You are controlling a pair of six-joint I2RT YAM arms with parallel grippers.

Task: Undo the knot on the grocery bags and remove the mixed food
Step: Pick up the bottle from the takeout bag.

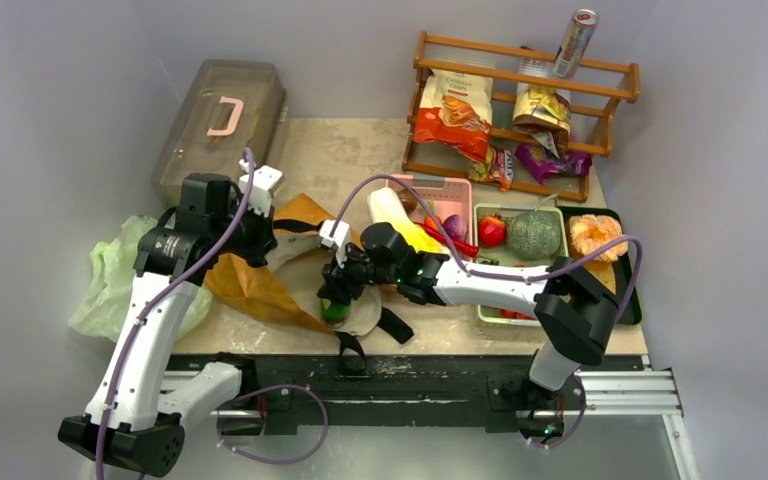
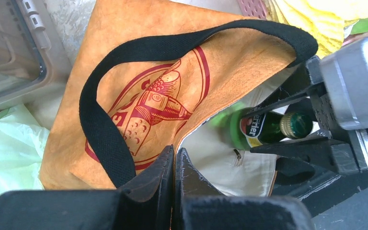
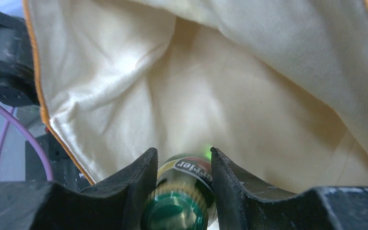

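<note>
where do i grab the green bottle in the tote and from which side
Grip the green bottle by its neck, under the cap, entering through the open mouth of the tote: it lies cap-outward, body deep in lining. The right gripper grips there.

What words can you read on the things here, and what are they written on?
"rrier": end of a word on the green bottle; the start is hidden.
Round red logo on the tote: letters mostly covered by the strap, unreadable.
Chip bags and can: too small to read.
</note>
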